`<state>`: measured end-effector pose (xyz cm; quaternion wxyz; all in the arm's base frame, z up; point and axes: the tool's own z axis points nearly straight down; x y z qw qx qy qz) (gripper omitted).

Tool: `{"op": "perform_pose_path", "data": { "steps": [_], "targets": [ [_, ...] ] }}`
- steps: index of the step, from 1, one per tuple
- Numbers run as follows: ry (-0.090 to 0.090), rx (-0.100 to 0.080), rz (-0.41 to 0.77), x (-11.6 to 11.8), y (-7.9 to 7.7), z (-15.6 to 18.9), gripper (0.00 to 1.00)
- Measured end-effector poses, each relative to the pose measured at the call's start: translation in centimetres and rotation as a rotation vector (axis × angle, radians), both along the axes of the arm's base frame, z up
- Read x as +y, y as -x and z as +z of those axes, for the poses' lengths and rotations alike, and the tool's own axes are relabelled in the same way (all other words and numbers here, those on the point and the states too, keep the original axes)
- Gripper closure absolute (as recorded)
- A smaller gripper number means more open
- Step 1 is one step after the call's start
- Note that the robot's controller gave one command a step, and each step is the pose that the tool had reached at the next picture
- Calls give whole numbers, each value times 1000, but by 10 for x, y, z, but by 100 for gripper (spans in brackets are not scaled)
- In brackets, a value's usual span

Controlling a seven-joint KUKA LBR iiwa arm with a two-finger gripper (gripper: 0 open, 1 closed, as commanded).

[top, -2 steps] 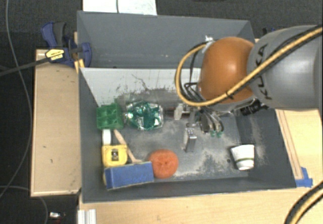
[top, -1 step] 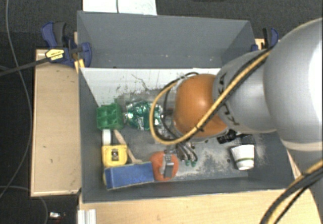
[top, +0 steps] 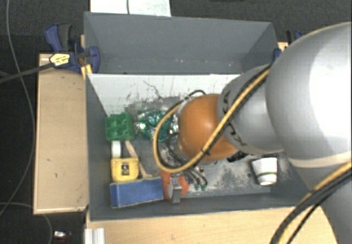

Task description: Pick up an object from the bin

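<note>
My gripper reaches down near the bin's front wall, below the arm's orange cover, and only its lower end shows. A small orange-red thing lies right against it. Just to its left lies a blue rectangular block, touching or almost touching it. A yellow tape measure sits behind the blue block. I cannot make out anything held.
At the bin's left stand a green toy brick, a crinkled green and silver wrapper, a white strip and a wooden stick. A white cup lies at the front right. The arm covers the bin's middle and right.
</note>
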<state>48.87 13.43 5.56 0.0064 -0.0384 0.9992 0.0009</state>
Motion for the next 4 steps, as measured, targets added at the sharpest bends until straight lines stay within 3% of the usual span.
{"op": "perform_pose_path", "data": {
  "steps": [1, 2, 3, 4],
  "targets": [
    [-1, 6, -133, -88, -5, 16, 100],
    [-1, 6, -135, -88, -5, 16, 100],
    [-1, 13, -158, -83, -8, 73, 100],
    [0, 13, -110, -90, 1, 137, 100]
  ]
}}
